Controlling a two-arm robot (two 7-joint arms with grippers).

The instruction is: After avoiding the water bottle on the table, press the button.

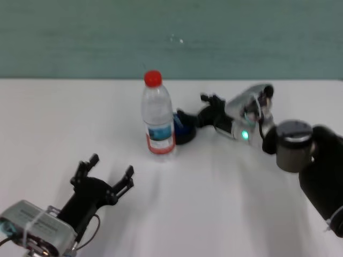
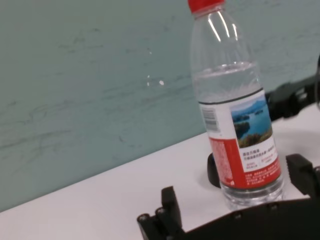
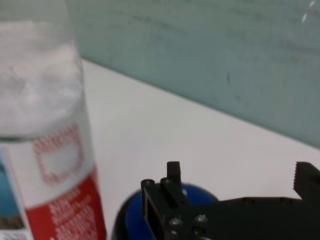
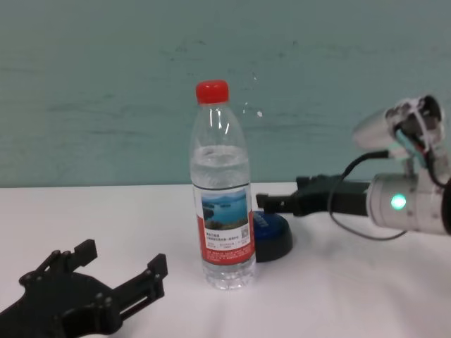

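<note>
Right hand (image 4: 271, 203) open, just above button (image 4: 271, 236), behind water bottle (image 4: 223, 190).

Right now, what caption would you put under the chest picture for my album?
Right gripper reaches over the blue button behind the water bottle; left gripper rests open.

The water bottle (image 4: 223, 190) hides part of the button (image 4: 271, 238).
</note>
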